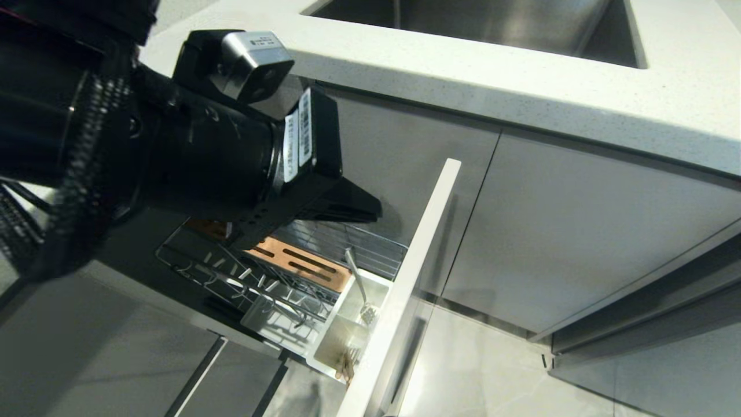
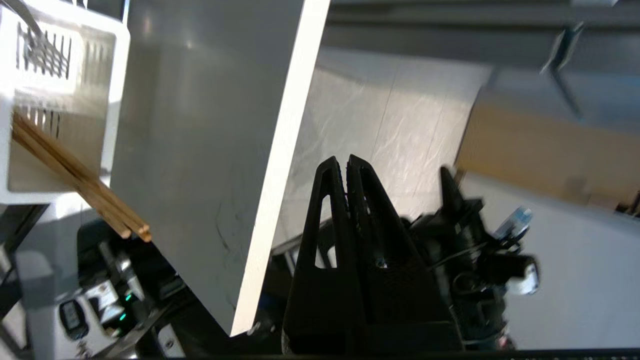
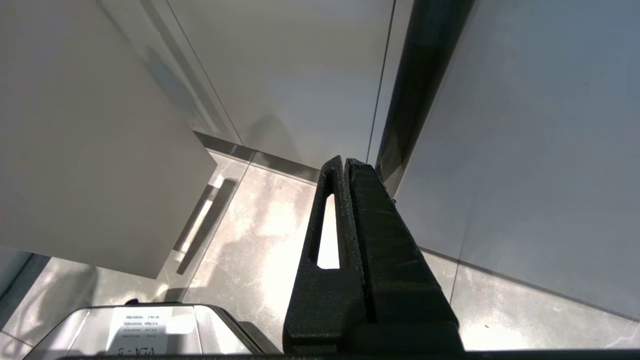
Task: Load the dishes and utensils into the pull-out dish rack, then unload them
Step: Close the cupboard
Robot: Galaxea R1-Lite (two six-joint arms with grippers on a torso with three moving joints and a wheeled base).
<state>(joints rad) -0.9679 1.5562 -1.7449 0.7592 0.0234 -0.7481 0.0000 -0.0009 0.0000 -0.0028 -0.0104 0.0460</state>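
The pull-out dish rack [image 1: 370,255] stands drawn out from under the counter, its grey front [image 1: 405,278] seen edge-on. In its white caddy [image 1: 338,341] stand the silver spoon [image 1: 358,281] and the wooden chopsticks [image 1: 345,366]. The wire prongs are bare; the dishes are out of view. My left gripper [image 1: 370,211] hangs shut and empty above the rack's wooden strip [image 1: 298,263]. The left wrist view shows the left gripper [image 2: 346,160] on the rack's side of the front panel [image 2: 200,150], with the chopsticks [image 2: 75,180] leaning out of the caddy [image 2: 112,95]. My right gripper [image 3: 345,161] is shut and empty, low over the floor.
A pale counter [image 1: 521,87] with a steel sink [image 1: 492,23] runs above the rack. Grey cabinet doors [image 1: 579,231] close off the right side. Tiled floor [image 1: 492,370] lies beside the drawn-out front. My own base [image 2: 470,260] shows behind the left gripper.
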